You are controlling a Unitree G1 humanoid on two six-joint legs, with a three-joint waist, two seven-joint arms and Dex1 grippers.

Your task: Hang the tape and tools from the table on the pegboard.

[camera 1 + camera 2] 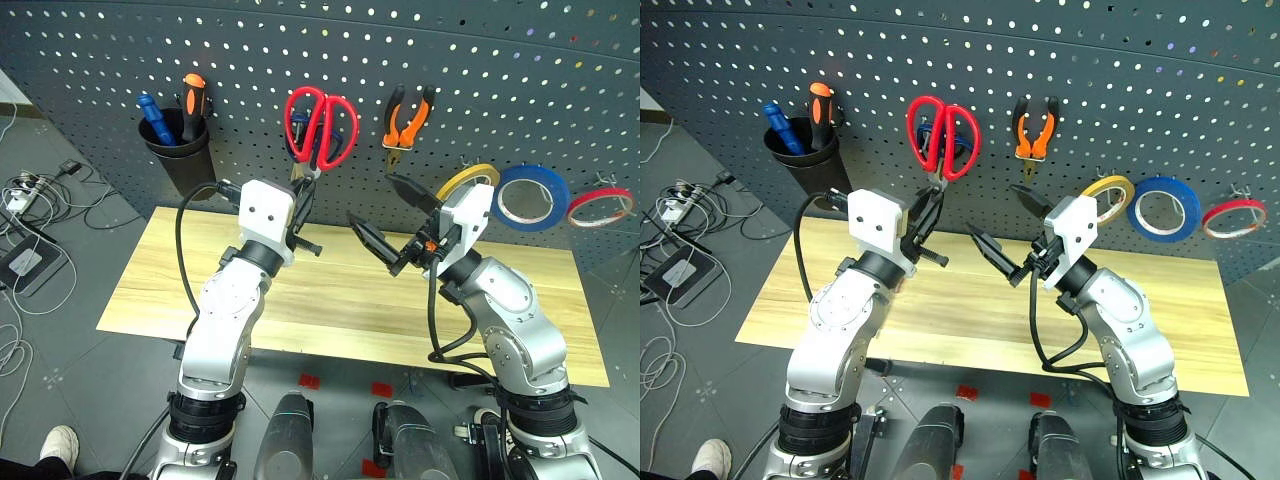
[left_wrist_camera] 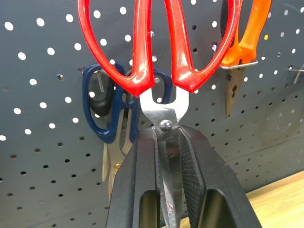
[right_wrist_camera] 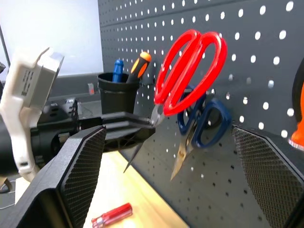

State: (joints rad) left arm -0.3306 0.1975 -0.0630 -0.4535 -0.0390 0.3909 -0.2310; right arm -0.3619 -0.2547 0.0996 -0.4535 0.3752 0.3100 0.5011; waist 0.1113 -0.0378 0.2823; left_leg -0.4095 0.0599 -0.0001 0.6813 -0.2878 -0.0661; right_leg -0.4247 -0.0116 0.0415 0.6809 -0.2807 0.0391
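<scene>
The left end effector [image 2: 168,180] is clenched on the blades of the red-handled scissors [image 1: 320,125], gripping them just below the pivot screw. The red loops stand above its fingertips against the pegboard [image 1: 400,50], and the blade tips run down between its two black fingers [image 2: 137,190]. Right behind the red pair, a pair of blue scissors [image 2: 111,111] hangs on the board, partly covered by the red handles.

The right end effector [image 1: 385,215] is released, its fingers spread wide with nothing between them. It hovers beside the left one, off to that one's right, above the surface [image 1: 330,300]. The orange-and-black pliers [image 1: 405,118] hang on the board just above it, and the yellow-tan tape [image 1: 468,182] hangs close behind its wrist, next to a blue roll [image 1: 532,197] and a red roll [image 1: 600,205].

A red-handled screwdriver [image 3: 111,214] lies on the surface, seen low between the right end effector's fingers. A black cup [image 1: 180,150] on the board holds two more screwdrivers.
</scene>
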